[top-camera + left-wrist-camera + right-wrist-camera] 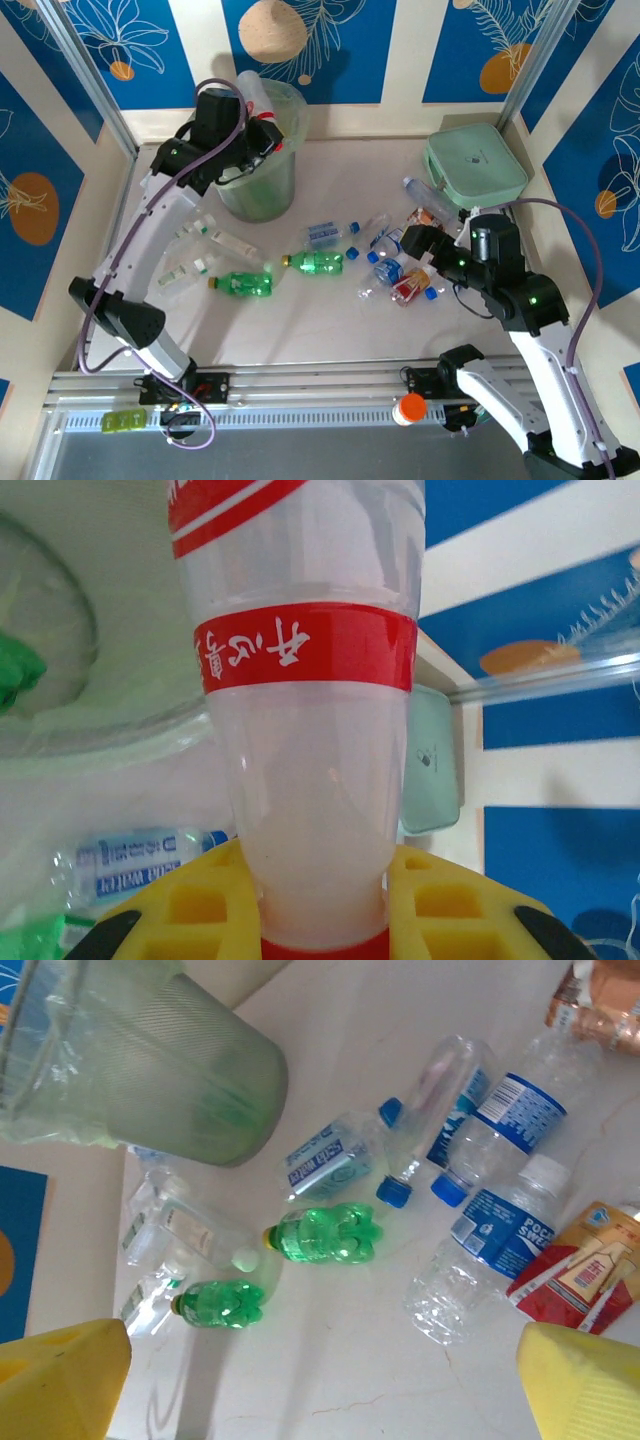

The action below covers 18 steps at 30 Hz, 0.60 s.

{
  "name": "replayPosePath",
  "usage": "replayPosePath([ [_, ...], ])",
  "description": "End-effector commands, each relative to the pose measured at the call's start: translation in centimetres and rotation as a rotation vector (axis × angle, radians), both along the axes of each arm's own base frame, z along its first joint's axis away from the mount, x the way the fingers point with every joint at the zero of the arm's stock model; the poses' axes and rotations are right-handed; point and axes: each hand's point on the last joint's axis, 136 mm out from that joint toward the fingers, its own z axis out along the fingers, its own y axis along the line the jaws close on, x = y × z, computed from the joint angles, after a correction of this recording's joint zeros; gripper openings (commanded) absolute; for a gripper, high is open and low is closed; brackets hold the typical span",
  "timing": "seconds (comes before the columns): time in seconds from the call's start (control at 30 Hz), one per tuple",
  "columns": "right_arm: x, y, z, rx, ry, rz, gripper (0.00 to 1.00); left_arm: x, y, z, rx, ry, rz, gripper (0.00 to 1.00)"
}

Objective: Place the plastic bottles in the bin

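The left arm stretches far out, and its wrist bends in over the bin (285,180). The left gripper (265,133) is clamped on the neck of the red-band bottle (254,92). In the top view this bottle pokes out past the gripper and lies over the bin's open mouth, with the bin right under the gripper.

The right arm is folded at the elbow, and its wrist points in toward the middle of the table (330,325). The right gripper (403,245) is spread wide and holds nothing. It hangs over the loose bottles.

The left wrist view is close up. It shows the red cap sitting between the yellow fingers (190,905). It also shows white writing on the bottle's red band and the mint case (432,770) far ahead of the gripper.

The right wrist view shows what lies under that gripper. Two green bottles (325,1235) lie ahead of it. The blue-cap bottles (500,1130) are ahead and to one side, and their blue and white labels can be seen. The bin is farther ahead, past the green ones.
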Motion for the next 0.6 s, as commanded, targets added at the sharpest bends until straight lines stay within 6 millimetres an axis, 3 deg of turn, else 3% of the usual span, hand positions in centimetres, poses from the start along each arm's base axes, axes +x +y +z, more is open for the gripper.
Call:
replayPosePath([
  [0.0, 0.1, -0.8, -2.6, -0.011, 0.117, -0.080, 0.99, 0.1, 1.1, -0.9, -0.116, 0.153, 0.145, 0.09],
  [0.23, 0.2, -1.9, -4.2, -0.023, 0.220, -0.190, 0.99, 1.9, 2.9, -2.5, -0.251, 0.317, 0.327, 0.14],
  [0.37, 0.2, -2.9, -4.0, -0.032, 0.231, -0.249, 0.99, 4.0, 2.0, -3.2, -0.365, 0.362, 0.350, 0.17],
  [0.57, 0.2, -3.1, -4.3, -0.021, 0.244, -0.271, 0.99, 8.0, 0.5, -4.3, -0.476, 0.406, 0.330, 0.32],
])
